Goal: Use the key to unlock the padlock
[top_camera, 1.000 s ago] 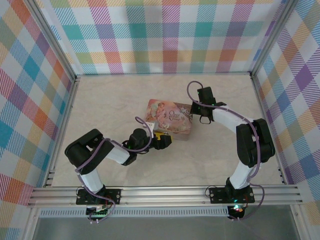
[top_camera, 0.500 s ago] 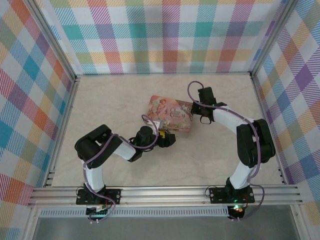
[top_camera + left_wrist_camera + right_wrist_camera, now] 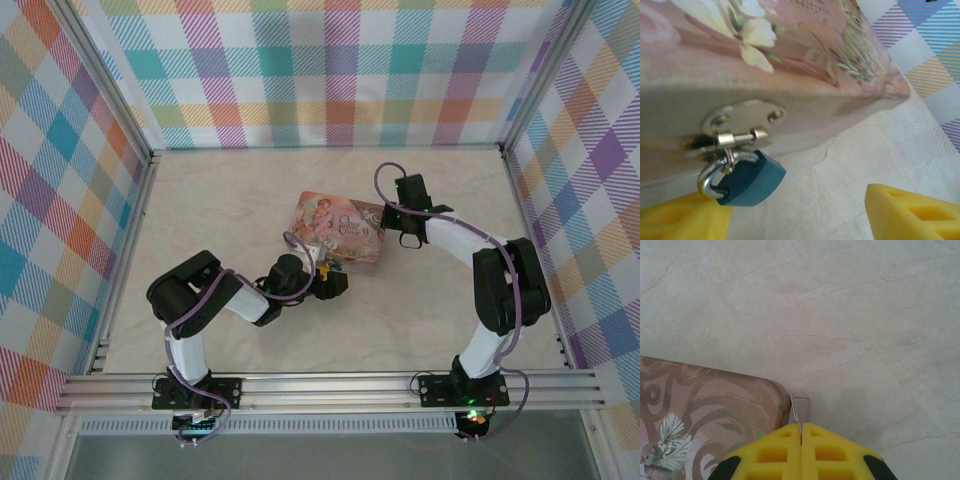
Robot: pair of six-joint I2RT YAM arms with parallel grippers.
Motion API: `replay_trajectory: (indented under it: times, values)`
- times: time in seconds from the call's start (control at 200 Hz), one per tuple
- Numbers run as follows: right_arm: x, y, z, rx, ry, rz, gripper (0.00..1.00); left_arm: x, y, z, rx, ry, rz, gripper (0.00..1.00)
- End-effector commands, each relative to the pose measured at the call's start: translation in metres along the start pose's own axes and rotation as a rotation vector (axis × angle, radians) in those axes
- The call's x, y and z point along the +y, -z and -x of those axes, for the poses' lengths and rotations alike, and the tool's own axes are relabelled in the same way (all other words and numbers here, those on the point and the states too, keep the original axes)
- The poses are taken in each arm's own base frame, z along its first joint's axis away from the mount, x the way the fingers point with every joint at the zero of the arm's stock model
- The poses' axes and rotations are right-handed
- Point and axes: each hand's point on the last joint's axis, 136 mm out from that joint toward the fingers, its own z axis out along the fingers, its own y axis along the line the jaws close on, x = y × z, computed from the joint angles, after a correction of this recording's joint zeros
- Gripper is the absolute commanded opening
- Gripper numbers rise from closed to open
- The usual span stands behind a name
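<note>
A pink illustrated tin (image 3: 345, 228) lies on the pale marbled table (image 3: 220, 200), plaid walls (image 3: 340, 70) around.

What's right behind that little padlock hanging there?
The padlock hangs by its shackle from a metal hasp. Behind it is the side wall of the pink tin. The tin is shut, so whatever is inside it is covered.

Black-jointed, white-linked left arm (image 3: 185, 352) and right arm (image 3: 455, 238) — purple cables (image 3: 377, 180), ribbed yellow tool fingers (image 3: 770, 452)
</note>
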Motion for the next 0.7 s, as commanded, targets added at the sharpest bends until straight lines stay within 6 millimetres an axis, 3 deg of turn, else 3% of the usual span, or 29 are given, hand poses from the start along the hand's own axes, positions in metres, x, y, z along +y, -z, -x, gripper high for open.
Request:
replay_trajectory:
  times: [0.0,0.455,0.695]
  values:
    - [0.006,-0.001,-0.018,0.058,0.001,0.025,0.00,-0.024,0.010,0.018,-0.046,-0.042,-0.096,0.69]
    - [0.005,0.004,-0.019,0.055,-0.003,0.030,0.00,-0.008,0.000,0.031,-0.110,-0.008,-0.039,0.73]
    - [0.007,0.002,-0.019,0.058,-0.002,0.038,0.00,0.005,-0.009,0.027,-0.112,0.030,-0.004,0.76]
